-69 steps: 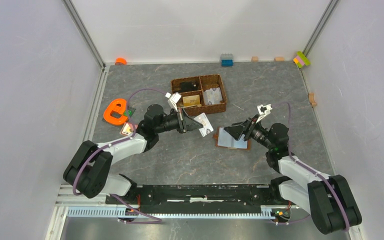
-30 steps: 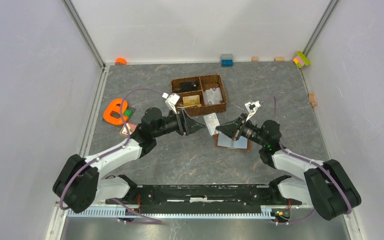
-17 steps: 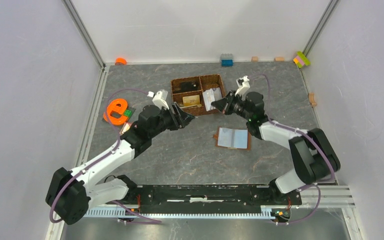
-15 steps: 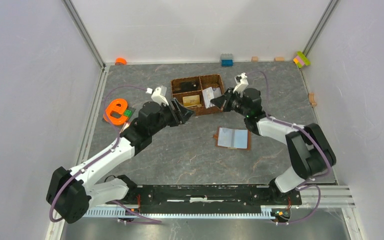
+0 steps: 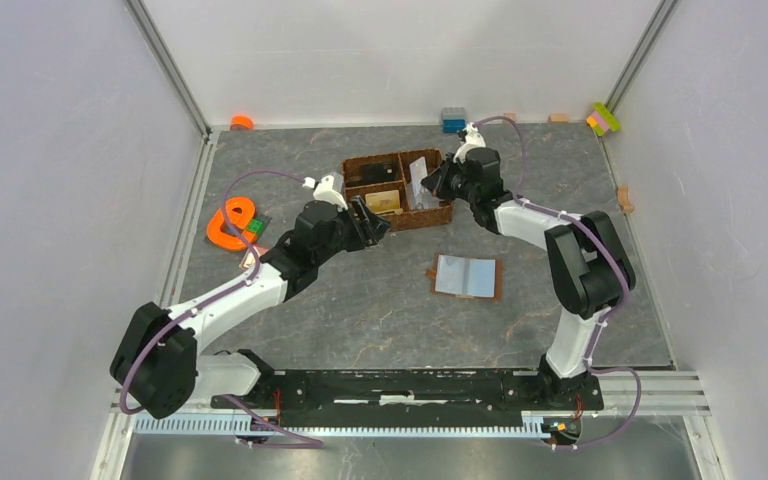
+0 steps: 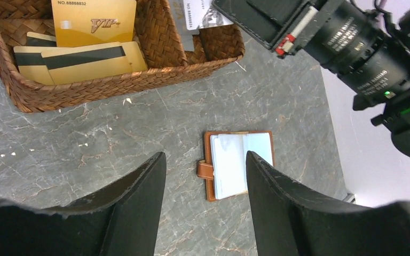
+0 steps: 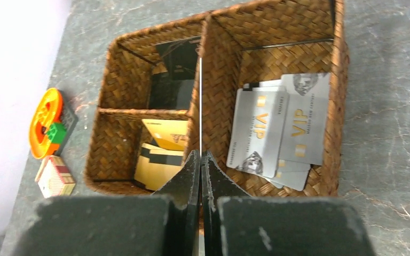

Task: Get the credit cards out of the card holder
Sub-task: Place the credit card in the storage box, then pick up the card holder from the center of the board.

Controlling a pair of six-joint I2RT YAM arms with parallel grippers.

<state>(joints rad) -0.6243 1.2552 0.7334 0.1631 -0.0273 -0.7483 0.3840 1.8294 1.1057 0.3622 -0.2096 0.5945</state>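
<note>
We see the card holder (image 6: 238, 170) lying open on the worktop (image 6: 85, 154), just beyond our left gripper (image 6: 205, 160), whose jaws stand wide apart with nothing between them. Our right gripper (image 7: 200, 156) is pinched closed on a pale card (image 7: 200, 106), seen edge-on in line with the woven basket's (image 7: 339, 106) divider. Grey-white cards (image 7: 283, 122) lie to that gripper's right and gold cards (image 7: 165, 133) to its left.

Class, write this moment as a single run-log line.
left gripper open, empty | right gripper shut on card over basket | wallet open on table
</note>
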